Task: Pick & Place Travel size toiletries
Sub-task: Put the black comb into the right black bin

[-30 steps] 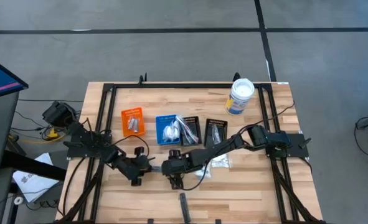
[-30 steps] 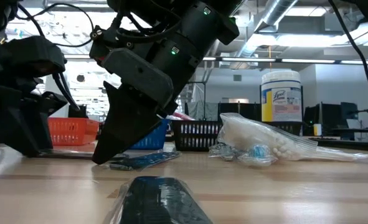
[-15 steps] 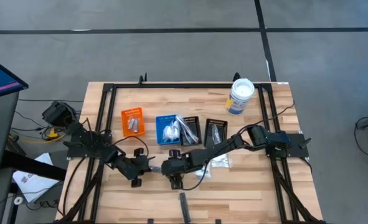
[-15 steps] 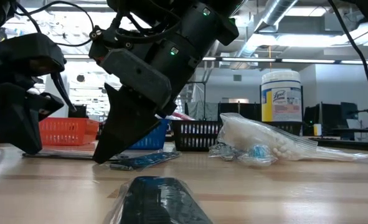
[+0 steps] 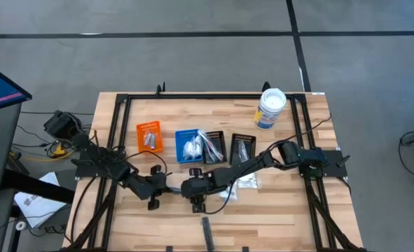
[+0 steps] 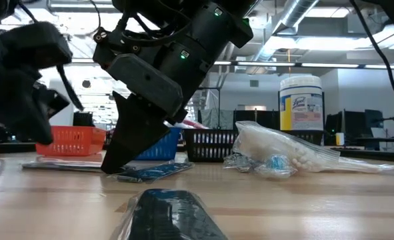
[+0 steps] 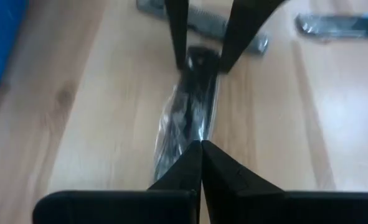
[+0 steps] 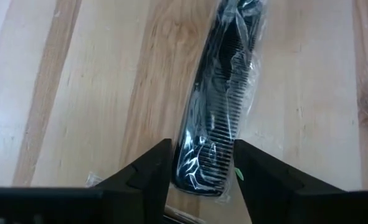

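Left wrist view shows a clear-wrapped dark packet (image 7: 184, 118) lying on the table (image 5: 291, 224) between the two grippers. Its far end sits between the right gripper's (image 7: 205, 59) spread fingers, which have narrowed in the last second but do not clearly clamp it. The left gripper (image 7: 201, 149) has clenched fully and, in the low view, has risen off the wood. A flat wrapped stick (image 6: 57, 165) lies on the table below it, so I judge that grasp came away with nothing, though the wrapper's near edge is too blurred to be sure. A wrapped comb (image 8: 221, 106) waits just ahead of the right gripper. No item is on its way to the bins (image 5: 190, 145) yet.
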